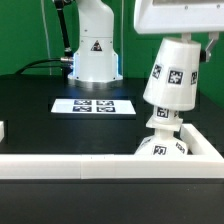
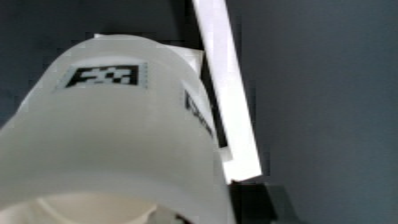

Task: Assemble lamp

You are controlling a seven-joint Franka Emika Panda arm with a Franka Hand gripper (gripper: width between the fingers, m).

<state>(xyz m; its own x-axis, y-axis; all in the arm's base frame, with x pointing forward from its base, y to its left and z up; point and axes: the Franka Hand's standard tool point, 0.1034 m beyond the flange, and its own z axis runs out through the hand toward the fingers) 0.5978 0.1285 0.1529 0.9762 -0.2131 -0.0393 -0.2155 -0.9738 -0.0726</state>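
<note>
My gripper (image 1: 186,48) is at the exterior view's upper right, shut on the white tapered shade (image 1: 172,75), which hangs tilted with its tags showing. Just under the shade's lower end is a small white tagged part, apparently the bulb (image 1: 165,120). It sits on the wider white base (image 1: 160,148), which is half hidden behind the white wall. I cannot tell whether shade and bulb touch. In the wrist view the shade (image 2: 116,130) fills most of the picture, with one dark finger (image 2: 260,200) beside it.
A white wall (image 1: 60,165) runs along the table's front and turns back at the right beside the base. The marker board (image 1: 93,105) lies mid-table. The arm's pedestal (image 1: 92,50) stands behind it. A small white block (image 1: 3,130) sits at the left edge.
</note>
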